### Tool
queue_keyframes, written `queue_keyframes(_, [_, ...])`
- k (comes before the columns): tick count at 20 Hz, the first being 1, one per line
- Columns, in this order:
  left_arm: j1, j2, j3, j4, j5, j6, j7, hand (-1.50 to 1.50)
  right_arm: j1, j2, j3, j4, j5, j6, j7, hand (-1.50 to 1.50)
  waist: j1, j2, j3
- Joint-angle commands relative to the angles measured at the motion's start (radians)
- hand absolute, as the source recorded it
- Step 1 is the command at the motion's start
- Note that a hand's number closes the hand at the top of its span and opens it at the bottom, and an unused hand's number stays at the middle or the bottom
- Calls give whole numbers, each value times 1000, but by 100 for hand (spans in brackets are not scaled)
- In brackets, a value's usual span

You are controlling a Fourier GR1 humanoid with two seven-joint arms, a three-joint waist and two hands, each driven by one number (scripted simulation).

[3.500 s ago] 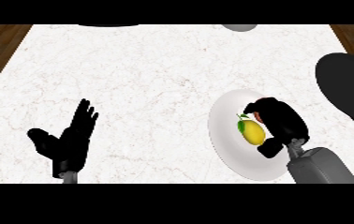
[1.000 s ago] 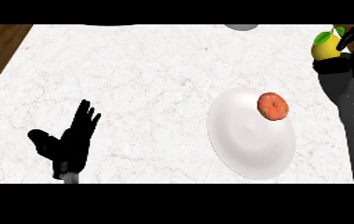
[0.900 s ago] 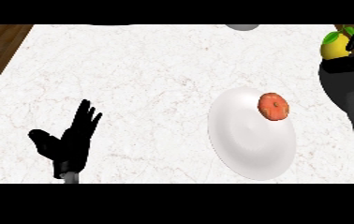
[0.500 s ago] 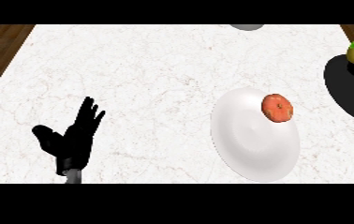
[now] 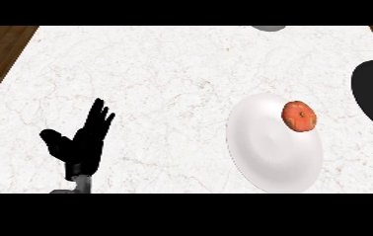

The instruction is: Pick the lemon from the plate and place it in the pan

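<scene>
the white plate sits on the pale marbled worktop toward the right, and the only thing on it is a round orange-red fruit lying near its upper right rim. no lemon shows on the plate or anywhere else in the head view. a dark curved shape at the right edge is most likely the pan, cut off by the frame so that its inside cannot be seen; whether the lemon lies in it cannot be told from here.

the left robot hand shows at the lower left, well apart from the plate, open with fingers straight and pointing up and the thumb spread to the side, holding nothing. it reads as resting, kept out of the way because the plate and pan both lie on the far side. the right robot hand is not in view at all.

a small grey object peeks in at the top edge, too cropped to identify.

judging by the lemonless plate, the pick is done, and the placing is probably under way or finished out of frame.
</scene>
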Motion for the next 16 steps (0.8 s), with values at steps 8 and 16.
queue_keyframes(8, [31,-12,-21,25,2,-14,22,0,-25,-21,-119,154,-117,-22,-234,-150,12,10,0])
queue_keyframes(16, [37,-3,-2,13,8,-6,34,0,-82,-64,-374,156,-421,204,-458,-150,-24,-1,0])
